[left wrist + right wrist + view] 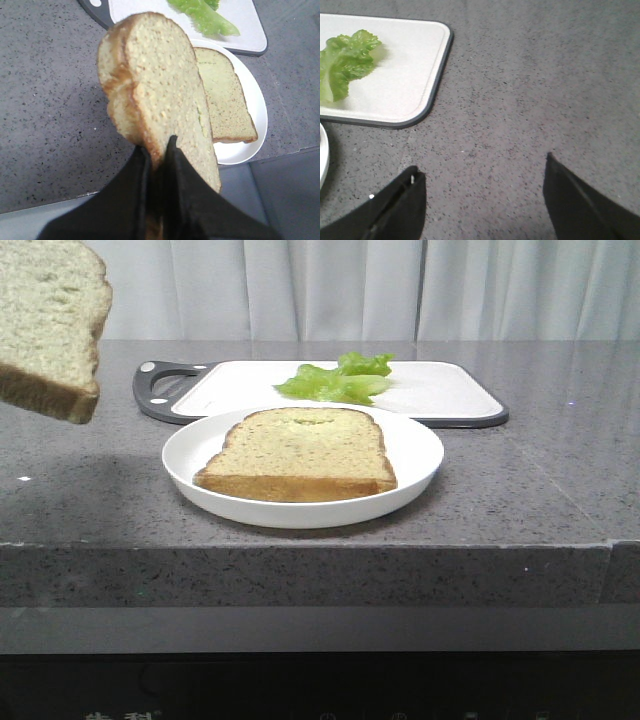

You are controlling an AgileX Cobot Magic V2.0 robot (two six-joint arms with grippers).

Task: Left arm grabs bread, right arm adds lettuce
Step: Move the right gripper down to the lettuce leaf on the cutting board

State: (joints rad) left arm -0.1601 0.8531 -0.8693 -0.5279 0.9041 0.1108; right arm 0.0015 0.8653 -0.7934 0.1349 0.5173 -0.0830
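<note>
My left gripper point(157, 147) is shut on the crust edge of the thick bread slice point(155, 85) and holds it in the air. The front view shows the bread point(50, 320) high at the far left, above the counter; the gripper itself is out of that view. The green ruffled lettuce leaf point(340, 380) lies on the white cutting board point(440, 390) and also shows in the right wrist view point(345, 60). My right gripper point(482, 167) is open and empty over bare counter, just off the board's corner point(405, 75), apart from the lettuce.
A white plate point(420, 455) stands in front of the board with a second, thinner bread slice point(300, 452) flat on it. The board has a dark grey rim and a handle point(160, 385) at its left. The counter's front edge runs below the plate.
</note>
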